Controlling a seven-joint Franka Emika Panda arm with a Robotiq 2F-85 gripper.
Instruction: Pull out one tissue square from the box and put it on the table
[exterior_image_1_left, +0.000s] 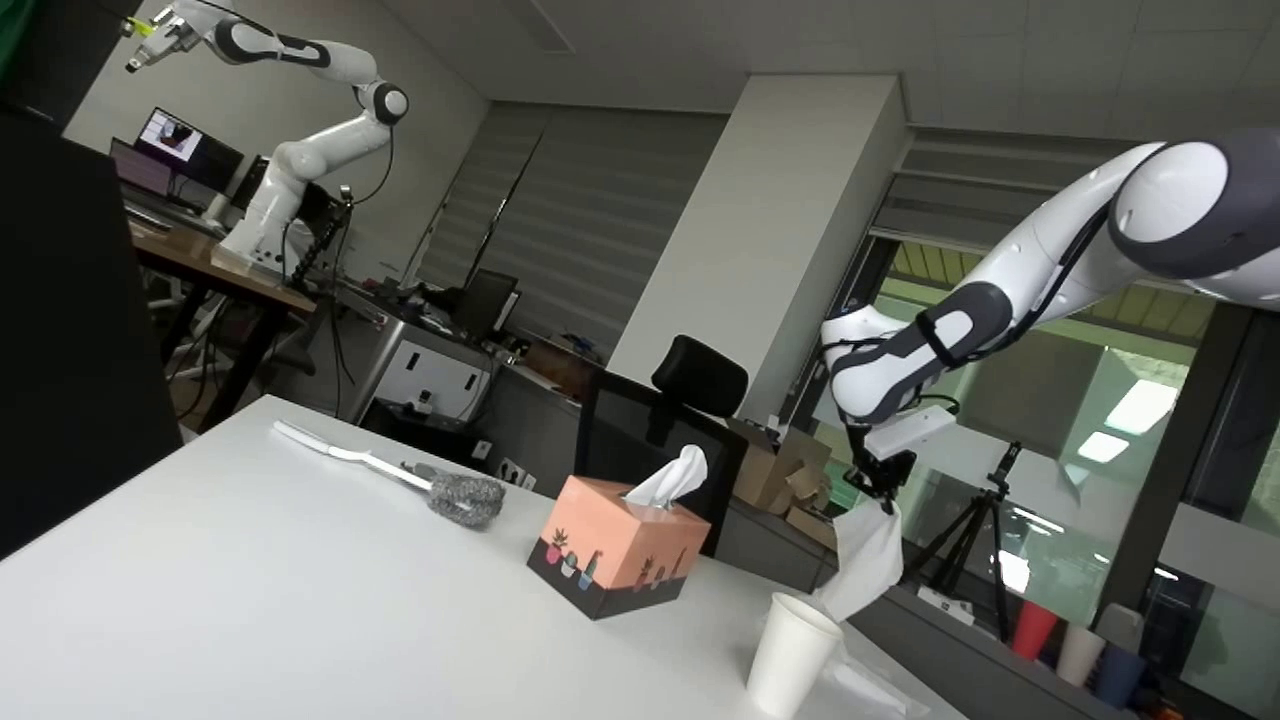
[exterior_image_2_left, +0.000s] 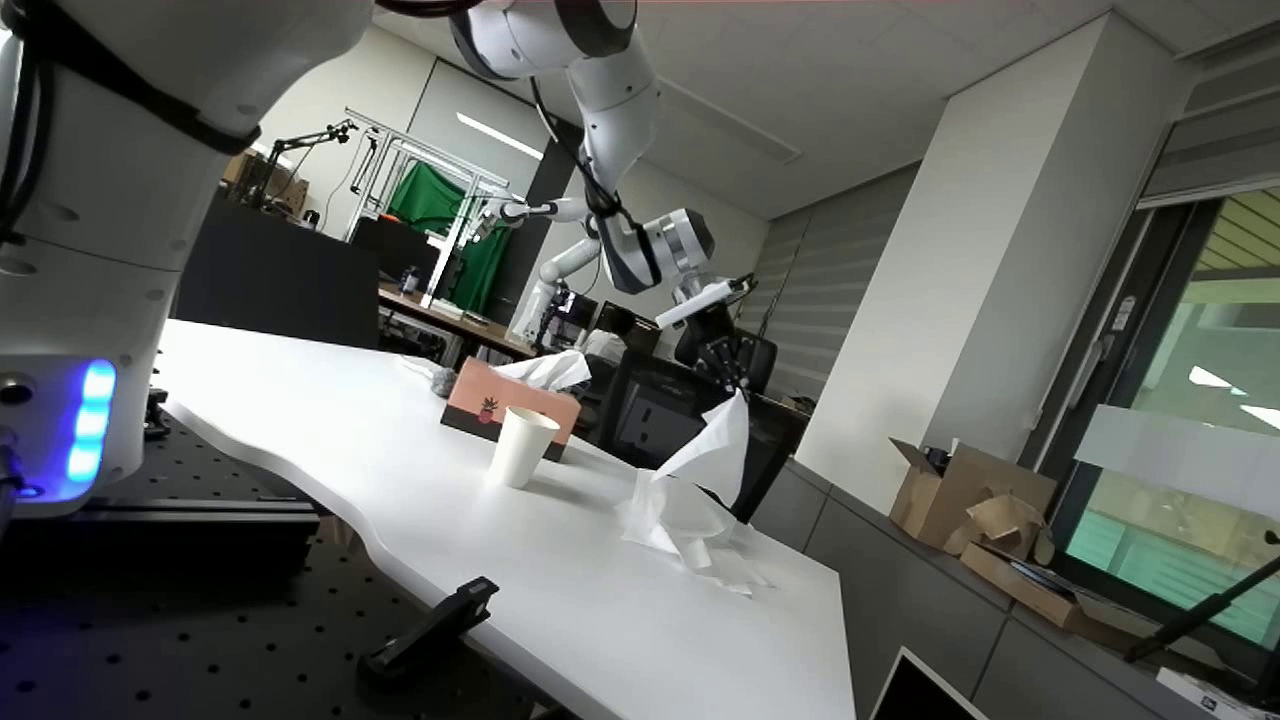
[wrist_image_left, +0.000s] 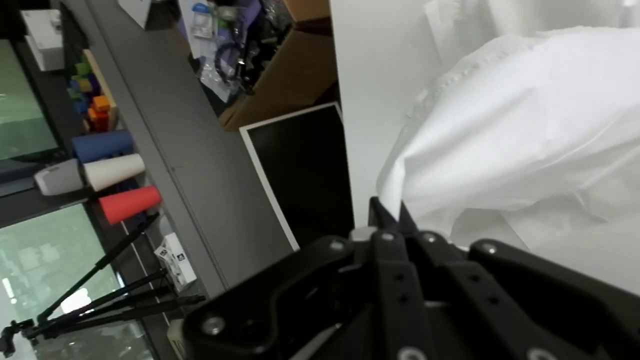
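My gripper (exterior_image_1_left: 887, 503) is shut on the upper corner of a white tissue (exterior_image_1_left: 868, 560), which hangs down over the table's far end. In an exterior view the tissue (exterior_image_2_left: 718, 445) hangs above more crumpled white tissue (exterior_image_2_left: 680, 525) on the white table (exterior_image_2_left: 600, 610); I cannot tell whether they are joined. In the wrist view the fingertips (wrist_image_left: 394, 212) pinch the tissue (wrist_image_left: 525, 125), which spreads to the right. The orange and black tissue box (exterior_image_1_left: 620, 540) stands upright on the table, also in an exterior view (exterior_image_2_left: 510, 400). Another tissue (exterior_image_1_left: 672, 478) sticks out of its top.
A white paper cup (exterior_image_1_left: 793, 655) stands near the box, between it and the crumpled tissue; it shows too in an exterior view (exterior_image_2_left: 522, 448). A grey-headed brush (exterior_image_1_left: 465, 500) lies beyond the box. A black chair (exterior_image_1_left: 650, 440) stands behind the table edge.
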